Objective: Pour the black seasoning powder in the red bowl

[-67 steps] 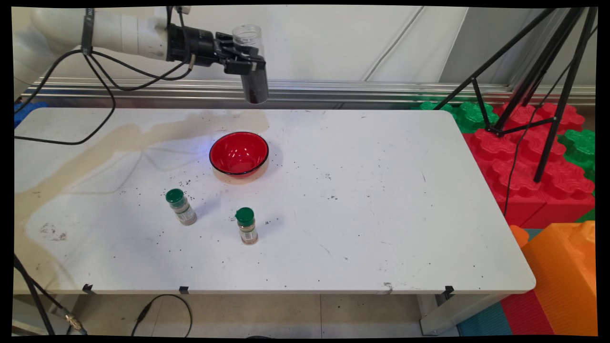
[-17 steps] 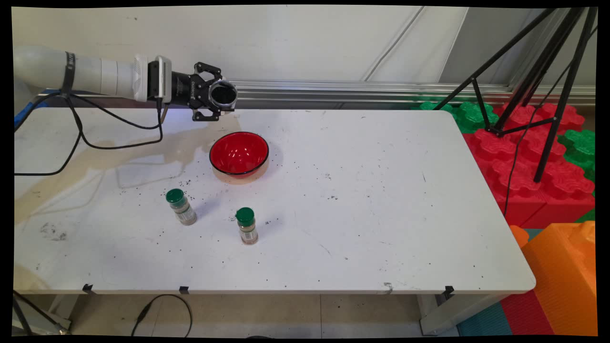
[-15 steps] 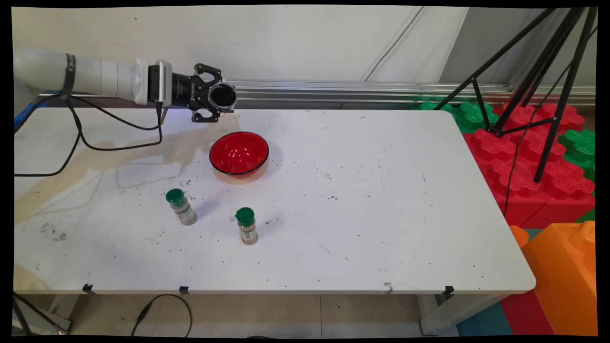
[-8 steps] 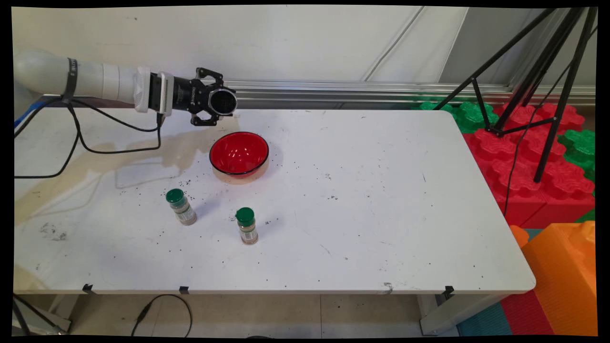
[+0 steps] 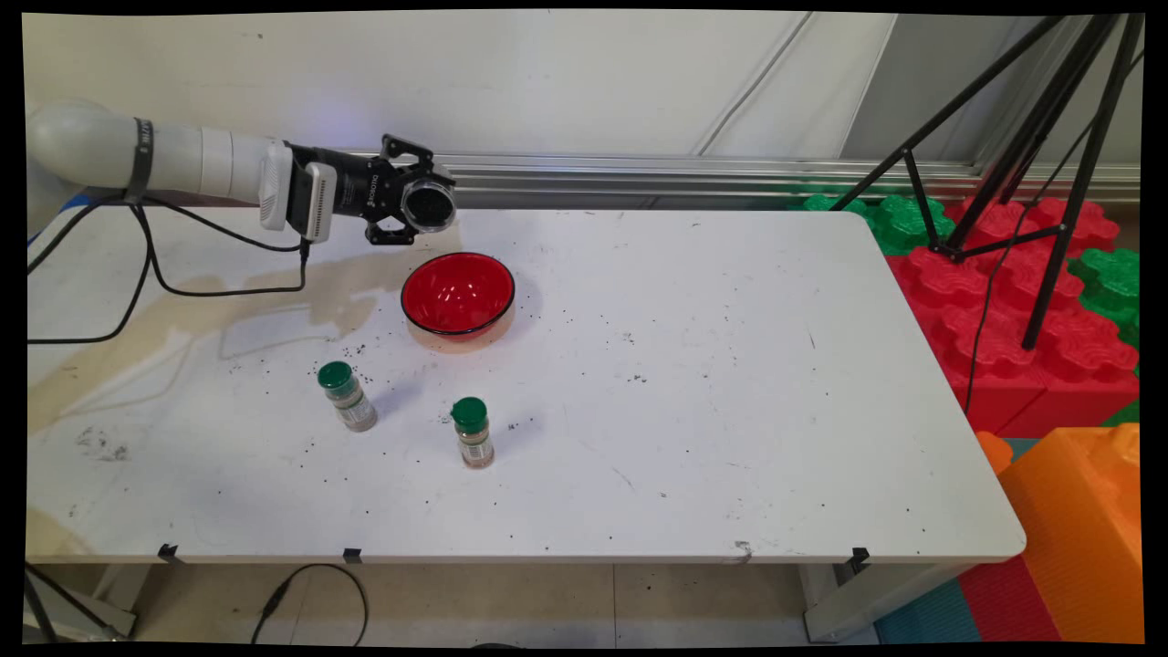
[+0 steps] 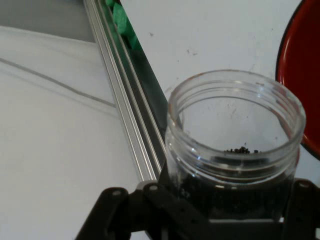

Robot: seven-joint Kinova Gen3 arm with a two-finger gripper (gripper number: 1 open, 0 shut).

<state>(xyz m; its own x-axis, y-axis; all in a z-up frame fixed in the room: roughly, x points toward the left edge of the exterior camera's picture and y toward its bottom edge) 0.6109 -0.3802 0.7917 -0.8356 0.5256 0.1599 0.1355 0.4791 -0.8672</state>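
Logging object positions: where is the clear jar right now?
Main view, upper left: the clear jar lies sideways in the gripper, above the table's far edge, just up-left of the red bowl.

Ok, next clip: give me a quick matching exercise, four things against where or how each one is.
Things:
1. clear jar
2. red bowl
3. left spice bottle
4. tripod

States:
A. beyond the table's right end
B. upright, green cap, nearest the bowl's left side
C. tipped on its side in the gripper
D. open, just right of the jar

Pairs: 1-C, 2-D, 3-B, 4-A
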